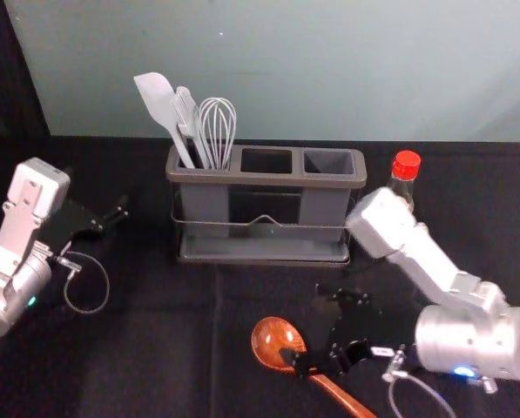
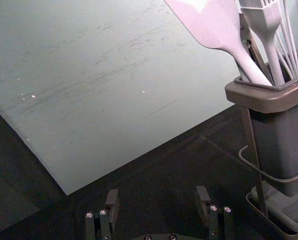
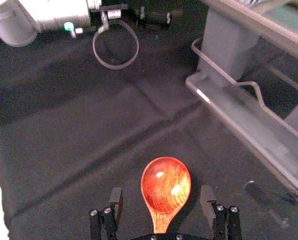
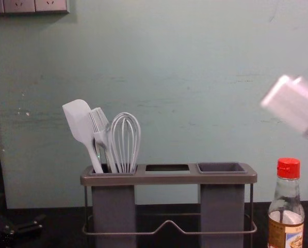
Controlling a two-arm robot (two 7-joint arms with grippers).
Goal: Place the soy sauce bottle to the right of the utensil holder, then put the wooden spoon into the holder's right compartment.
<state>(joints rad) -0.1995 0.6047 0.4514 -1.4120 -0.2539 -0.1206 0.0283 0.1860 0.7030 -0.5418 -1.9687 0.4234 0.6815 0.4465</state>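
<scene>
By right pincer (image 1: 304,323), glossy wooden spoon (image 1: 275,341), left pincer (image 1: 99,193) near holder (image 1: 268,178)

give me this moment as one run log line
right tool: open, at wooden spoon | spoon: ungripped | soy sauce bottle: right of utensil holder | left tool: open, left of holder
</scene>
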